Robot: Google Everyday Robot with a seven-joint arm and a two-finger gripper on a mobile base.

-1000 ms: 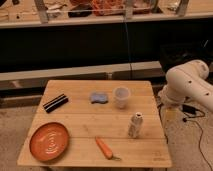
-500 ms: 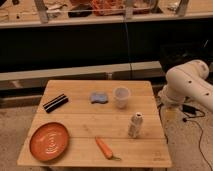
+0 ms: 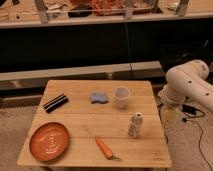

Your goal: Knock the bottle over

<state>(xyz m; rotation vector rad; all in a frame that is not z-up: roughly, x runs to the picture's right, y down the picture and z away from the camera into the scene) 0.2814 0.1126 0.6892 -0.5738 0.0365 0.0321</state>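
The bottle (image 3: 135, 125) is small and whitish-grey with a narrow white capped neck. It stands upright on the wooden table (image 3: 80, 112), near the right edge and in front of the cup. My white arm (image 3: 187, 85) curls beside the table's right edge. My gripper (image 3: 170, 113) hangs at the arm's lower end, just off the table's right edge, to the right of the bottle and a little farther back. It is apart from the bottle and holds nothing that I can see.
A translucent white cup (image 3: 121, 97) stands behind the bottle. A blue sponge (image 3: 99, 97) lies left of the cup, a black bar (image 3: 55, 103) at the left, an orange plate (image 3: 49, 141) front left, and a carrot (image 3: 105, 148) at the front. Cables (image 3: 192, 112) trail on the floor at right.
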